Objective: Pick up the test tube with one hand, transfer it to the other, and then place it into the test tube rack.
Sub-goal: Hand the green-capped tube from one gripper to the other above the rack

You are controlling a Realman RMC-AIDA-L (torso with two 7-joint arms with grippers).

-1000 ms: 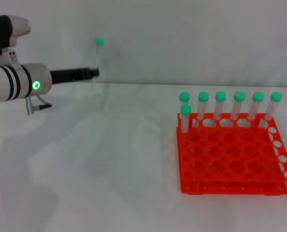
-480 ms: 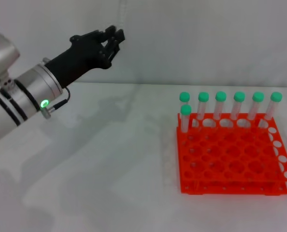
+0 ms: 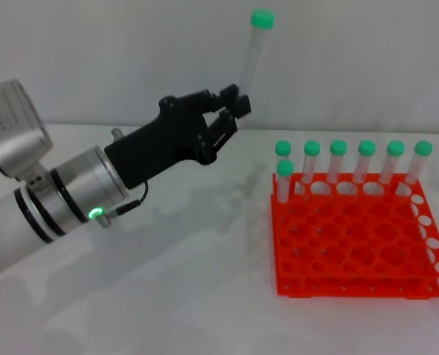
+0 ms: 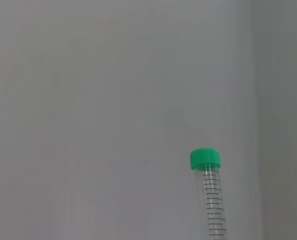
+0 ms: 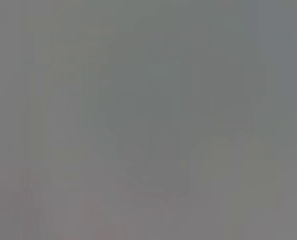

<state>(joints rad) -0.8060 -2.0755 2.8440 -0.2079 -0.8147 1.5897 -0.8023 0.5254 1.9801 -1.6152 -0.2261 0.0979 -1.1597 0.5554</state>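
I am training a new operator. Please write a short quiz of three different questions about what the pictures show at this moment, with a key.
1. True or false: the left hand holds the test tube above the table, cap up.
2. How many green-capped tubes stand in the test tube rack? A) five B) seven C) nine
3. Fill in: the right hand is ____ in the head view.

Key: 1 true; the tube is also seen in the left wrist view. 2 B: six in the back row, one in front at its left end. 3 not visible.
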